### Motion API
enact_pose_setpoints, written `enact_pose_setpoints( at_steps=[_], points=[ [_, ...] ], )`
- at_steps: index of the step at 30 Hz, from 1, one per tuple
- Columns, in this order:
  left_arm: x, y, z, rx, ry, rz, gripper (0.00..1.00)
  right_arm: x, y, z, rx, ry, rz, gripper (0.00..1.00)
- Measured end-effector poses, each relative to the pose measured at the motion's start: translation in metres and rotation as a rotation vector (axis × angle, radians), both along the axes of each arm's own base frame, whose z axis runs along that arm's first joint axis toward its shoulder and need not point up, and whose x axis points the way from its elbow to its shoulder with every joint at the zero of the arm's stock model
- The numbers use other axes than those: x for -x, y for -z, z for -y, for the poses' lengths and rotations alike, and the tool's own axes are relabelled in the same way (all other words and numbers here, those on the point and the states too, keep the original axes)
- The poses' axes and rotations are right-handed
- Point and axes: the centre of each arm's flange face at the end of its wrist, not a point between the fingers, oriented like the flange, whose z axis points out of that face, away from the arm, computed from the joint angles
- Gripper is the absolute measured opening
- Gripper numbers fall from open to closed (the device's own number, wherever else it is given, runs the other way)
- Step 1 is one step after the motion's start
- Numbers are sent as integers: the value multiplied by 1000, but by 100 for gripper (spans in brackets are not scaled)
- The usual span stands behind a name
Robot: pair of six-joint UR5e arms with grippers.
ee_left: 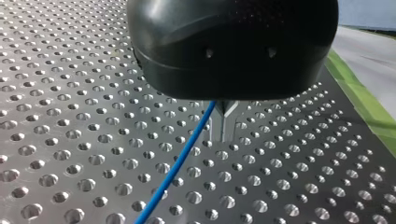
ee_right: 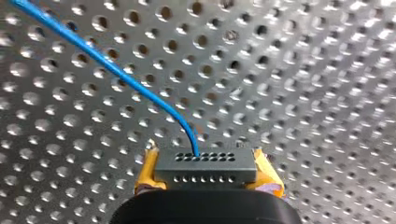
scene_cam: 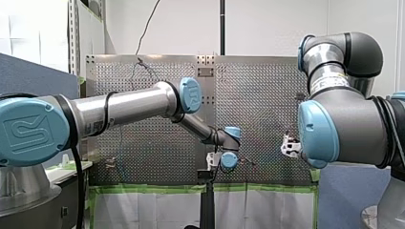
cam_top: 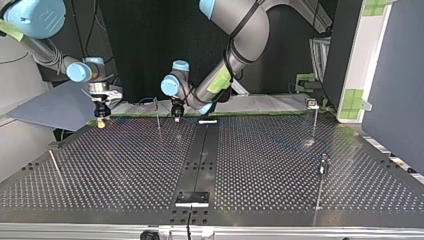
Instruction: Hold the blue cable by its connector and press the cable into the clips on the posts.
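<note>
Blue cable (ee_right: 116, 74), thin, enters the grey holed connector (ee_right: 205, 167) clamped in my right pincer (ee_right: 206, 173); my left pincer's (ee_left: 224, 123) grip is unclear.

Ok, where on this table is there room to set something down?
In the top view, the widest bare patch lies between the leaning rod and the central black strip. Right of the strip a faint blue line, probably the blue cable, crosses. The far edge is crowded: my right gripper, my left gripper, a thin post.

The black housing of my left hand (ee_left: 223, 130) hides where the blue cable (ee_left: 177, 163) runs beneath it.
</note>
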Motion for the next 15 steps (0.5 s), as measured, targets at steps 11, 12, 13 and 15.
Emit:
enact_pose_setpoints(
  at_steps=[11, 12, 13, 15],
  points=[
    [-1, 0, 0, 1, -1, 1, 0, -1, 3, 5, -23, -14, -12, 0],
    [-1, 0, 0, 0, -2, 1, 0, -1, 2, 5, -22, -17, -12, 0],
    [-1, -1, 0, 1, -2, 1, 0, -1, 2, 6, -22, -19, -12, 0],
    [-1, -1, 0, 1, -2, 1, 0, -1, 2, 6, -21, -21, -11, 0]
  ],
)
